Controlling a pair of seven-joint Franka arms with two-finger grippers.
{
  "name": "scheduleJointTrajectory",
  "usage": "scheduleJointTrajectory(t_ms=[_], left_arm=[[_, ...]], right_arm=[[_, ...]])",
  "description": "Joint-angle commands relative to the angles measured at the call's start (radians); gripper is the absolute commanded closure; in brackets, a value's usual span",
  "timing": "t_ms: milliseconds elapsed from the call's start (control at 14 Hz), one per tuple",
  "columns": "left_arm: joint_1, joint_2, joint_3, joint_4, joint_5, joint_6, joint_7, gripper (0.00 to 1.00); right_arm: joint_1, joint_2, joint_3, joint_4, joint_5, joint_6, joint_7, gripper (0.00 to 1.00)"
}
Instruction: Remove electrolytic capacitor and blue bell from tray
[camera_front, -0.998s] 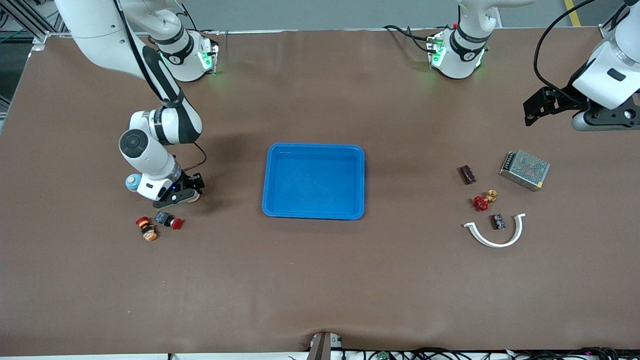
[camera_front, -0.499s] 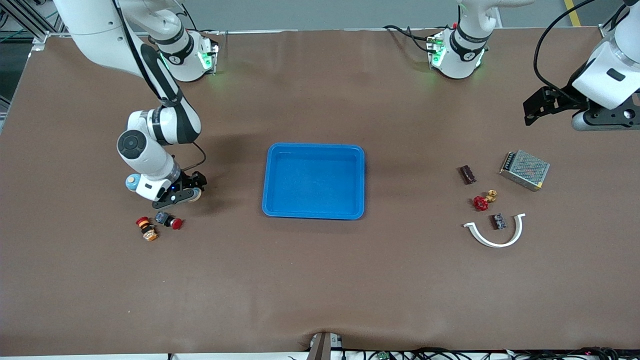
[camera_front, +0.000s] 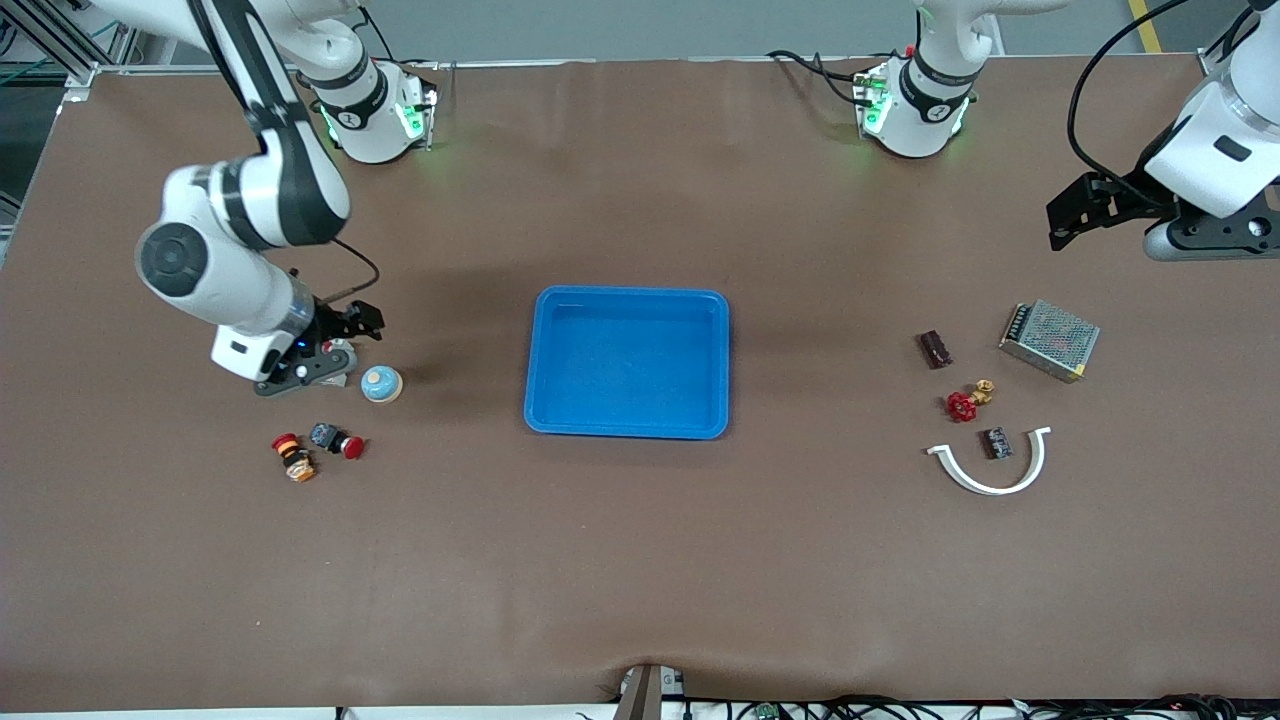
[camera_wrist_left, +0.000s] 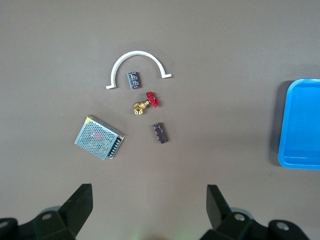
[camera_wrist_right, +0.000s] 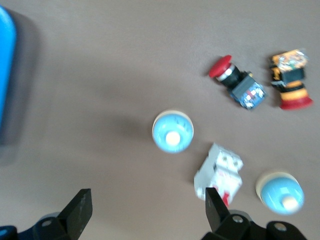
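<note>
Taking the blue tray (camera_front: 628, 425) as landmark: the capacitor (camera_front: 997, 442) lies toward the left arm's end, slightly nearer the camera. The bell (camera_front: 382, 384) sits beside the tray toward the right arm's end. The right end effector (camera_front: 345, 335) hovers by the bell, spread wide, empty. The left end effector (camera_wrist_left: 150, 210) waits aloft, spread wide, empty.

Brown table (camera_front: 620, 560). Centre: blue tray (camera_front: 628, 361). Right arm's end: bell (camera_front: 382, 384), two pushbuttons (camera_front: 337, 441) (camera_front: 292, 456). Left arm's end: capacitor (camera_front: 936, 349), valve (camera_front: 967, 401), power supply (camera_front: 1049, 340), white arc (camera_front: 990, 467), small chip (camera_front: 997, 443).
</note>
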Motion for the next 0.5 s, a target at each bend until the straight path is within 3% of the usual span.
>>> scheduleJointTrajectory(t_ms=[0, 214, 428], left_arm=[[0.002, -0.023, -0.003, -0.012, -0.015, -0.01, 0.004, 0.0], [0.002, -0.023, -0.003, -0.014, -0.015, -0.012, 0.004, 0.0], [0.002, -0.023, -0.003, -0.014, -0.015, -0.012, 0.004, 0.0]], right_arm=[[-0.039, 0.007, 0.008, 0.209, -0.027, -0.227, 0.075, 0.0], [-0.065, 0.034, 0.008, 0.47, -0.069, -0.45, 0.108, 0.0], [-0.101, 0.036, 0.009, 0.551, -0.075, -0.51, 0.108, 0.0]])
